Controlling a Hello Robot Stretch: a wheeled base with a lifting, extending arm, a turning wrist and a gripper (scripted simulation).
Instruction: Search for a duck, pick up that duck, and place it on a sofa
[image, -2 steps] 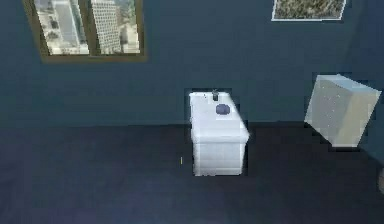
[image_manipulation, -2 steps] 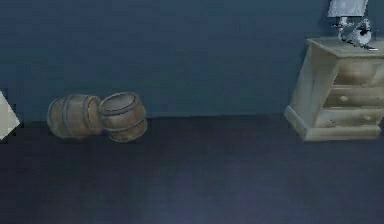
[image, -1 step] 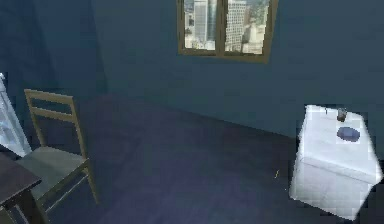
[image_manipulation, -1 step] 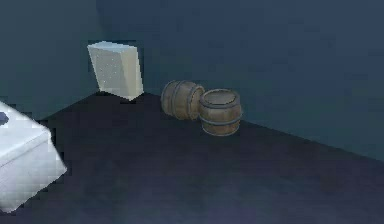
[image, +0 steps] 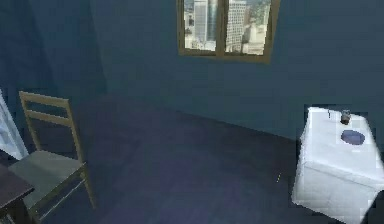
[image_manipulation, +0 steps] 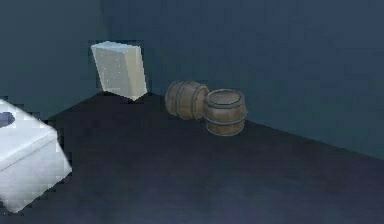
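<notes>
Fwd view, nearest first: a dark table corner (image: 10, 190) at 8 o'clock, w/ a wooden chair (image: 50, 140) just behind it at 9. At 4 o'clock sits a white cabinet (image: 338, 170). On its top are a small dark cup (image: 345, 117) and, just beside it, a bluish round item (image: 352, 138) too small to name. Neither has a duck's shape or colour. Bare dark floor runs through the middle to the blue back wall, where a window (image: 228, 28) at 12 to 1 o'clock looks onto tower blocks.

Arm side view: the same white cabinet sits at 8 o'clock, then open floor. Farther out, a pale cushion-like block (image_manipulation: 120, 68) leans on the wall at 11. A wooden barrel (image_manipulation: 187, 100) on its side and a second barrel (image_manipulation: 227, 112) standing upright are at 12 to 1, touching, close to the wall.

Progress, as I judge it: you're in the search step, w/ nothing ticked off yet. Duck's location: can't tell from these views. Sofa's location: likewise unknown. Left to do: find the duck, drive up, grasp it, find the sofa, set it down. Gripper state: can't tell, so don't assume anything about it.
</notes>
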